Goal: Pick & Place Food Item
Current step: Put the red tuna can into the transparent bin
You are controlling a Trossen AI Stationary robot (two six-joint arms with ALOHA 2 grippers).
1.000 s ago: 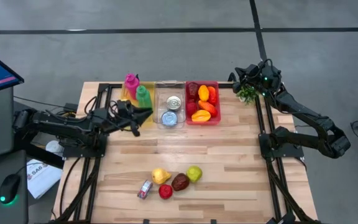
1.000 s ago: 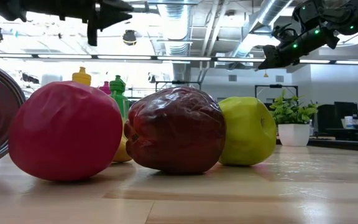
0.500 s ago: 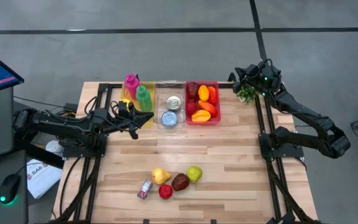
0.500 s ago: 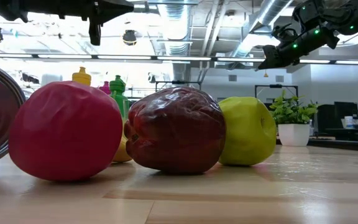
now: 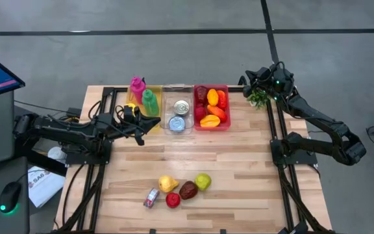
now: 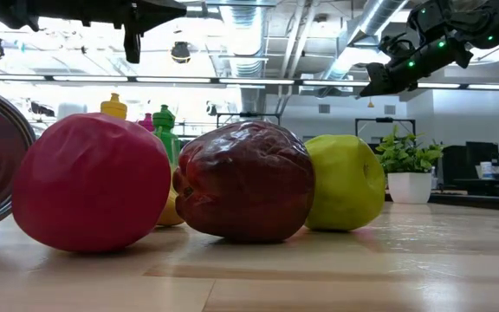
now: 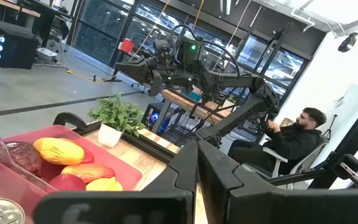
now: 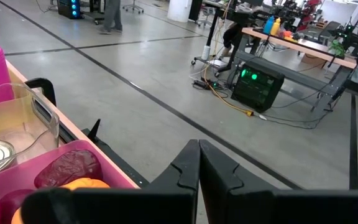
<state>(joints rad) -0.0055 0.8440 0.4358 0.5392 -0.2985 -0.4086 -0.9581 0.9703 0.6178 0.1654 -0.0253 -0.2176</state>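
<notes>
Loose food lies near the table's front edge: a yellow fruit, a green apple, a dark red apple, a red fruit and a small can on its side. All rest on the wood. My left gripper hovers shut and empty above the table, beside the bin of bottles. My right gripper is shut and empty, raised over the far right corner near the red bin of fruit.
A clear bin with two cans stands between the bottle bin and the red bin along the far edge. A small potted plant sits at the far right corner. A person sits beyond the table. Bare wood lies mid-table.
My left gripper has shut on nothing while staying where it was beside the bottle bin. The food near the front edge has not moved.
</notes>
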